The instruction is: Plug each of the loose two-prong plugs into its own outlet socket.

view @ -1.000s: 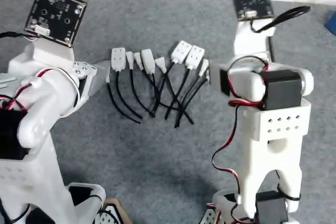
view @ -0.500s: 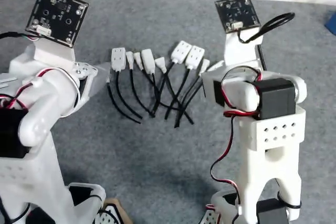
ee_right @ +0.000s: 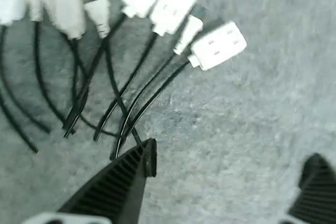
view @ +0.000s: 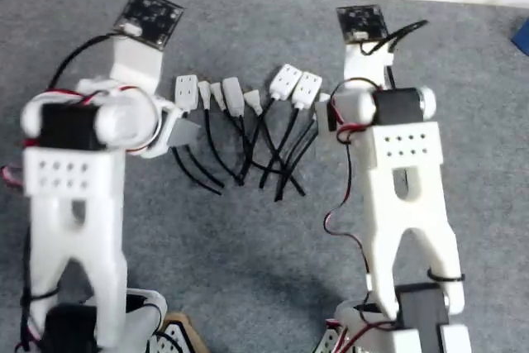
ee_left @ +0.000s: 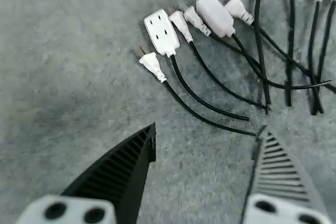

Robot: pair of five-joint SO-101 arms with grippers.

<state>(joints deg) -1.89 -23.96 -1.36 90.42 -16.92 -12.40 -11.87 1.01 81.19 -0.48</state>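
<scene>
Now both arms have swung in toward the row of cords compared with a second ago: the left arm has come down and turned inward, and the right arm has leaned forward and across. The left gripper point(ee_left: 205, 142) hangs above the grey mat point(view: 248, 270) with its dark fingers point(ee_left: 123, 174) spread wide and nothing between them. Just beyond it lies the end plug point(ee_left: 151, 64), prongs bare, beside the first outlet socket point(ee_left: 160, 31) but not joined to it. The right gripper point(ee_right: 226, 169) is likewise spread open and empty, poised short of the far outlet socket point(ee_right: 218, 45) and the small plug point(ee_right: 189, 30) lying next to it. In the high view the black cords point(view: 264, 159) cross one another below the row of white heads, and as far as I can tell no plug is seated yet. My reading is that the approach is still under way and the work itself has not begun; each arm is lined up with its own end of the row, so a first grasp of a plug or socket looks like the next step.
</scene>
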